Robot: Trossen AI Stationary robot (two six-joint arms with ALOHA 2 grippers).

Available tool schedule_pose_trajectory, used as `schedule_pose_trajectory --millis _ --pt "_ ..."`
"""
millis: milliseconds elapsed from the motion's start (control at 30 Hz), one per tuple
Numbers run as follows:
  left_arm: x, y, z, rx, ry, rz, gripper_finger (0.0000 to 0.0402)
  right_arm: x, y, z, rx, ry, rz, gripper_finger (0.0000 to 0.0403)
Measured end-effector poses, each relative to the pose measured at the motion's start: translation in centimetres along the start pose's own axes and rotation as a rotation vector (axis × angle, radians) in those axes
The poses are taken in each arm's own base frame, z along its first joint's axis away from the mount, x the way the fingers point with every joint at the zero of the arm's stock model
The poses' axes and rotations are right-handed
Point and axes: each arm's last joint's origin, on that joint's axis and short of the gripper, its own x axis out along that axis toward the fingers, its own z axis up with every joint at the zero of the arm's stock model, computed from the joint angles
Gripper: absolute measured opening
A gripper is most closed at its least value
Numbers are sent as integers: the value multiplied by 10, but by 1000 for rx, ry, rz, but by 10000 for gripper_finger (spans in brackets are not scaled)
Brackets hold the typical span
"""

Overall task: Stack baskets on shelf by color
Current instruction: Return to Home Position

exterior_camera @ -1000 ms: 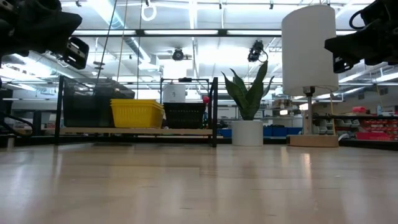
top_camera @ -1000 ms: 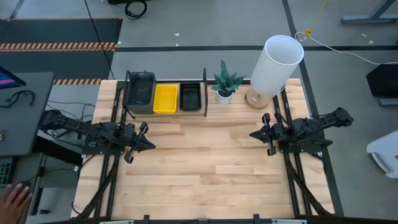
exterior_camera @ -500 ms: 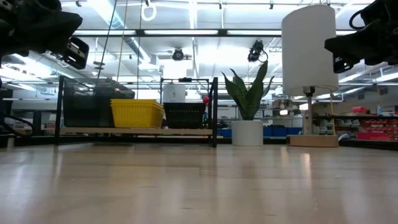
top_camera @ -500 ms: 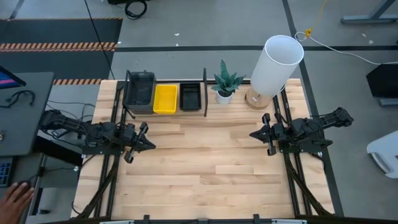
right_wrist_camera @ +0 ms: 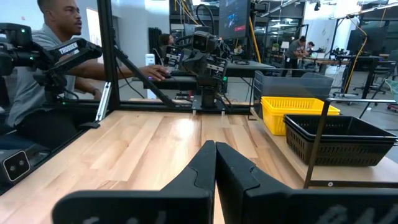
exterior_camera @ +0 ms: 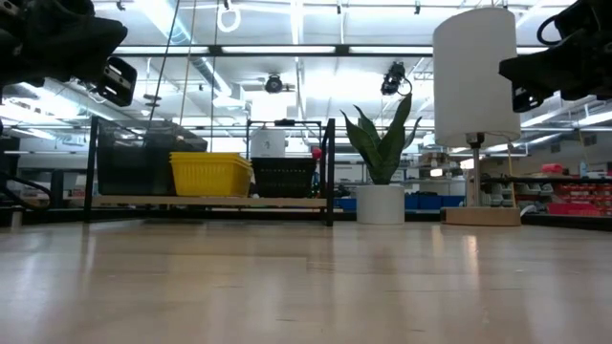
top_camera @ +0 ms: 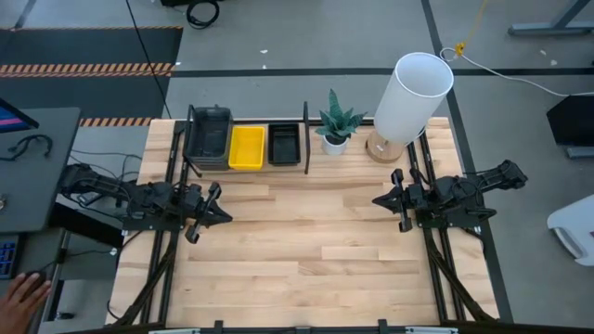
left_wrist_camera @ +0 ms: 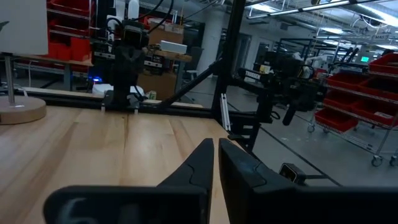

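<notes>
Baskets stand side by side on the low light-wood shelf with a black rod frame (exterior_camera: 210,202) at the wooden table's (top_camera: 306,250) back edge: smoky grey plastic baskets (top_camera: 208,136), bright yellow baskets (top_camera: 246,147) and black slatted baskets (top_camera: 284,145). The left gripper (top_camera: 228,217) and right gripper (top_camera: 376,199) hover well apart above the table, facing each other, jaws pressed together and holding nothing.

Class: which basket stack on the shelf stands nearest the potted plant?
The black stack, at the end beside the plant; the yellow stack is in the middle, the grey stack farthest.
</notes>
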Motion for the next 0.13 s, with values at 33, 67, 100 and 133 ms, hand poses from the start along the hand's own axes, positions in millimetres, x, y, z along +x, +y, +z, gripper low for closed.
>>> schedule_pose_trajectory --millis 33,67,100,133 --pt "0 0 0 0 0 0 32 0 0 0 0 -1 0 14" --pt "0 0 0 0 0 0 31 0 0 0 0 0 0 14" --pt "0 0 0 0 0 0 30 0 0 0 0 0 0 14" --pt "0 0 0 0 0 0 28 0 0 0 0 0 0 14"
